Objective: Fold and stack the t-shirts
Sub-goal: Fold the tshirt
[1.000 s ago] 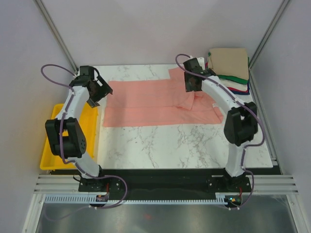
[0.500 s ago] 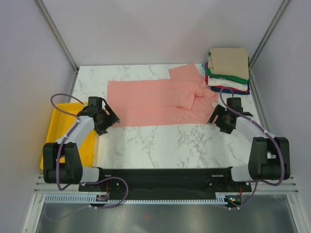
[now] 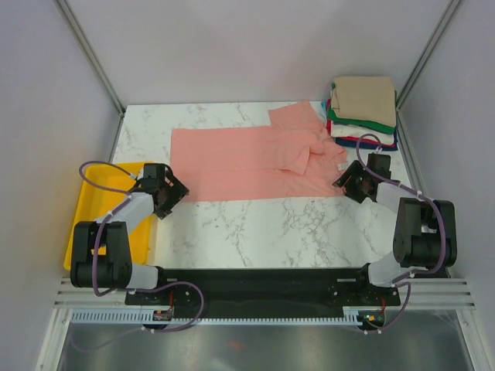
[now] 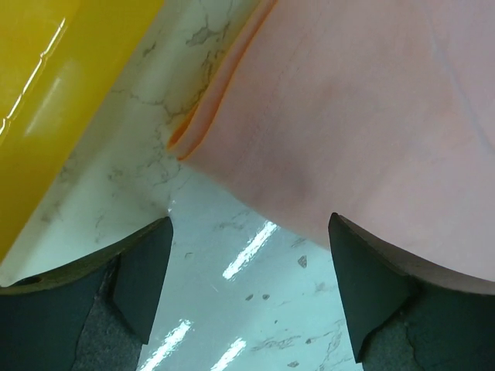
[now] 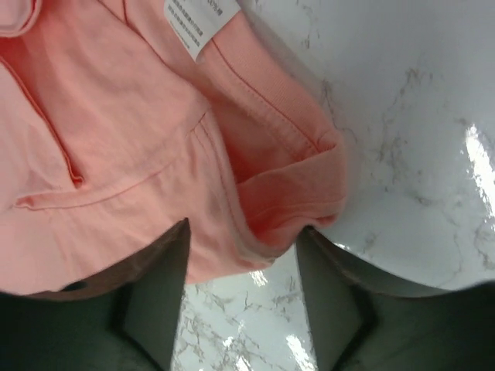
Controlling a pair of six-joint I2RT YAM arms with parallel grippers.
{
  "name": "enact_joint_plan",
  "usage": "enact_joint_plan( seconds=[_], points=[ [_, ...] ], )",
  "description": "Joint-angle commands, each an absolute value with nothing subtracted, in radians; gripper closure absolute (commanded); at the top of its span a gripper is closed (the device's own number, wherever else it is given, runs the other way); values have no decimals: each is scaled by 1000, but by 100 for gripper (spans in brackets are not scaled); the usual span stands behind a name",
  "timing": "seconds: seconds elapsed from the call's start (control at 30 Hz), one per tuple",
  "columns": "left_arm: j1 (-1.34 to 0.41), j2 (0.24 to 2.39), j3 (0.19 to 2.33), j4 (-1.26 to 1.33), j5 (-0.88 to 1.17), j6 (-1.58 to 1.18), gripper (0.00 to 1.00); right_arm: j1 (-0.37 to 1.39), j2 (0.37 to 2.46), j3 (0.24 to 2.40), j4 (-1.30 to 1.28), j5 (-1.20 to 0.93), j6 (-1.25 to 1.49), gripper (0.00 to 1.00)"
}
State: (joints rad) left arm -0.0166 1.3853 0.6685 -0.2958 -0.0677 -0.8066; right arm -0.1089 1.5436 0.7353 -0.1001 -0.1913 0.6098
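Observation:
A salmon-pink t-shirt (image 3: 247, 162) lies spread and partly folded across the back of the marble table. My left gripper (image 3: 172, 193) is open, low at the shirt's near left corner (image 4: 201, 143); its fingers straddle bare marble just short of the hem. My right gripper (image 3: 346, 184) is open at the shirt's near right corner, with the bunched corner fold (image 5: 294, 209) between its fingers. The shirt's white label (image 5: 197, 23) shows in the right wrist view. A stack of folded t-shirts (image 3: 363, 112), tan on top, then green, white, red and blue, sits at the back right.
A yellow plastic tray (image 3: 97, 216) stands on the table at the left edge, right beside my left arm; its wall shows in the left wrist view (image 4: 54, 93). Enclosure posts and walls rise at both sides.
Both arms swung down from the back of the shirt to its near corners. In the last half second each gripper closed in on its corner.

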Motion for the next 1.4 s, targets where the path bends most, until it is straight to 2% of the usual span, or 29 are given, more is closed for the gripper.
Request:
enact_joint_plan(
  seconds=[0.0,0.07,0.1,0.17,0.2,0.23,0.27,0.3,0.33,0.37,0.53,0.73,0.93,1.03,1.1,1.13,1.17,1.23,1.3,1.37],
  points=[
    [-15,1428,631,-204,-170,-879,11,-112,1591,700,-49,-202,624,41],
    [-15,1440,620,-170,-184,-893,16,-113,1600,698,-49,-193,621,48],
    [-15,1454,621,-144,-186,-896,20,-115,1603,699,-51,-193,617,55],
    [-15,1504,647,-138,-186,-897,36,-120,1608,701,-57,-190,611,61],
    [-15,1520,659,-137,-186,-897,47,-121,1608,701,-61,-190,609,72],
    [-15,1535,670,-129,-186,-891,77,-123,1605,703,-63,-189,607,77],
    [-15,1546,687,-124,-175,-887,97,-129,1600,701,-69,-183,607,83],
    [-15,1561,696,-121,-175,-881,98,-132,1595,701,-86,-166,607,95],
    [-15,1566,701,-120,-176,-887,98,-136,1591,701,-93,-155,612,99],
    [-15,1565,710,-127,-182,-888,98,-152,1579,703,-107,-146,612,100],
    [-12,1419,663,-198,-192,-931,98,-213,1452,693,-236,-58,618,100],
    [-14,1211,586,-319,-129,-948,98,-261,1286,626,-330,-8,626,100],
    [-14,1049,448,-368,-22,-996,98,-285,1213,566,-388,58,630,98],
    [-15,979,399,-425,38,-1009,98,-308,1212,537,-391,45,627,86],
    [-28,899,365,-437,90,-1035,96,-321,1216,541,-394,3,621,60],
    [-38,869,338,-448,124,-1043,79,-321,1212,545,-396,-26,615,50],
    [-46,836,336,-465,130,-1048,68,-321,1206,549,-396,-41,612,37],
    [-57,743,369,-521,138,-1034,37,-319,1163,557,-397,-86,592,33],
    [-57,689,431,-580,123,-967,25,-318,1120,574,-409,-106,577,30],
    [-57,677,533,-626,109,-907,23,-295,1051,601,-431,-106,561,30]
  ],
)
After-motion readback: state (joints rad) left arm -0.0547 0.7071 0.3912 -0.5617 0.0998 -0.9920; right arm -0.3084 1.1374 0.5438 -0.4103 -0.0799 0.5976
